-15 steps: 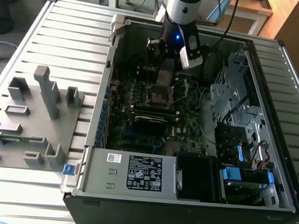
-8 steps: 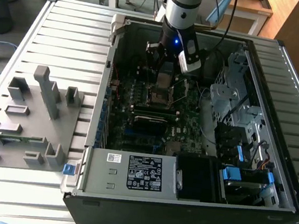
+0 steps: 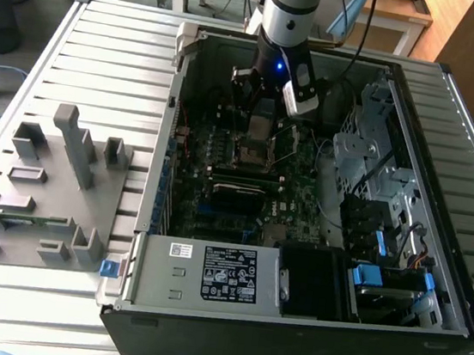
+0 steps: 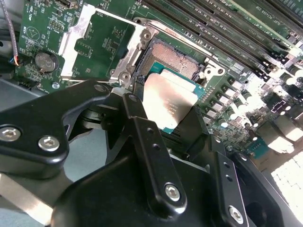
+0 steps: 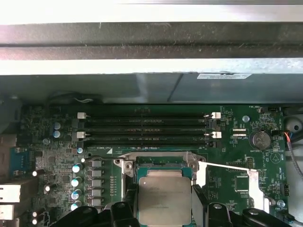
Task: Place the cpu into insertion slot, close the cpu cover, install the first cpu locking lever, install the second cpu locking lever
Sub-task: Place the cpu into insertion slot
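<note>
Black gripper (image 4: 166, 113) pinches the cpu (image 4: 169, 99) btwn its two fingers (image 4: 136, 111). The jaws are pressed on opposite edges of the chip, and its dull silver top faces up in both wrist views.

The cpu hangs over one part of the insertion slot (image 4: 174, 57) and hides that part. The other part of the slot, w/ its dark contact field and black rim, shows uncovered. Can't tell whether the chip touches the socket.

The cpu cover (image 4: 73, 41), a thin silver frame w/ a big window, is flipped open and lies just beside the slot. Green board shows through the window.

Around the slot is the green motherboard (image 5: 52, 161). Long black memory slots (image 5: 147, 127) run near the slot, and a coin battery (image 5: 259, 139) sits near the open cover.

In the exterior view the arm (image 3: 288, 11) reaches down into an open PC case (image 3: 157, 159). A labelled power supply (image 3: 208, 273) sits at the case's near edge. The case rests on a slatted table (image 3: 107, 40). A grey fixture tray (image 3: 39, 205) lies on the table at the exterior view's left, apart from the case.
</note>
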Available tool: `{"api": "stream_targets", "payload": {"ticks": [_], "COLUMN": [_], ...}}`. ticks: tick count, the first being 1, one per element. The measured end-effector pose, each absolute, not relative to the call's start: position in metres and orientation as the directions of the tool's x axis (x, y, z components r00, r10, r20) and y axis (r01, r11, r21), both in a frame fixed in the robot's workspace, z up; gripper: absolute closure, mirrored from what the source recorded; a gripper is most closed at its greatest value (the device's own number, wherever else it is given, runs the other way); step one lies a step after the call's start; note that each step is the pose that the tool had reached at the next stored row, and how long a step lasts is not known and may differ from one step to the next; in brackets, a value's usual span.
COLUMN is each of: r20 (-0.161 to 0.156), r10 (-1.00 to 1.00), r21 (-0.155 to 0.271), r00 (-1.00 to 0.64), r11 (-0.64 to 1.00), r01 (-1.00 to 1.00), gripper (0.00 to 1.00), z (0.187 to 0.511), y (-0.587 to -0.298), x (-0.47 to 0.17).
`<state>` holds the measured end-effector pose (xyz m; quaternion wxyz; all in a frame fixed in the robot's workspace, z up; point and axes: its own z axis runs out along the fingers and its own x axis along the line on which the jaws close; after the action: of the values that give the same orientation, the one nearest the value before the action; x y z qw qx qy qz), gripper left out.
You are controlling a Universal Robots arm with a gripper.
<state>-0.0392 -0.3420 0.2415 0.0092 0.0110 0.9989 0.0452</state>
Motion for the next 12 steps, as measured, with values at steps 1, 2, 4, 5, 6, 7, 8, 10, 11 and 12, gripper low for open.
{"api": "stream_targets", "payload": {"ticks": [1, 2, 4, 5, 6, 7, 8, 10, 11, 12], "r20": [-0.017, -0.017, -0.017, -0.017, -0.017, -0.017, -0.017, -0.017, -0.017, -0.017], "r10": [0.023, 0.023, 0.023, 0.023, 0.023, 0.023, 0.023, 0.023, 0.023, 0.023], "r21": [0.091, 0.09, 0.09, 0.09, 0.09, 0.09, 0.09, 0.09, 0.09, 0.09], "r00": [-1.0, -1.0, -1.0, -1.0, -1.0, -1.0, -1.0, -1.0, -1.0, -1.0], "r11": [0.996, 0.996, 0.996, 0.996, 0.996, 0.996, 0.996, 0.996, 0.996, 0.996], "r01": [0.021, 0.021, 0.021, 0.021, 0.021, 0.021, 0.021, 0.021, 0.021, 0.021], "gripper": [0.46, 0.46, 0.46, 0.46, 0.46, 0.46, 0.46, 0.46, 0.46, 0.46], "z": [0.2407, 0.2396, 0.2372, 0.2362, 0.236, 0.236, 0.236, 0.2359, 0.2359, 0.2359], "y": [-0.342, -0.342, -0.342, -0.342, -0.3421, -0.3421, -0.3421, -0.3421, -0.3421, -0.3421], "x": [-0.0392, -0.0392, -0.0392, -0.0392, -0.0393, -0.0393, -0.0393, -0.0393, -0.0393, -0.0393]}}
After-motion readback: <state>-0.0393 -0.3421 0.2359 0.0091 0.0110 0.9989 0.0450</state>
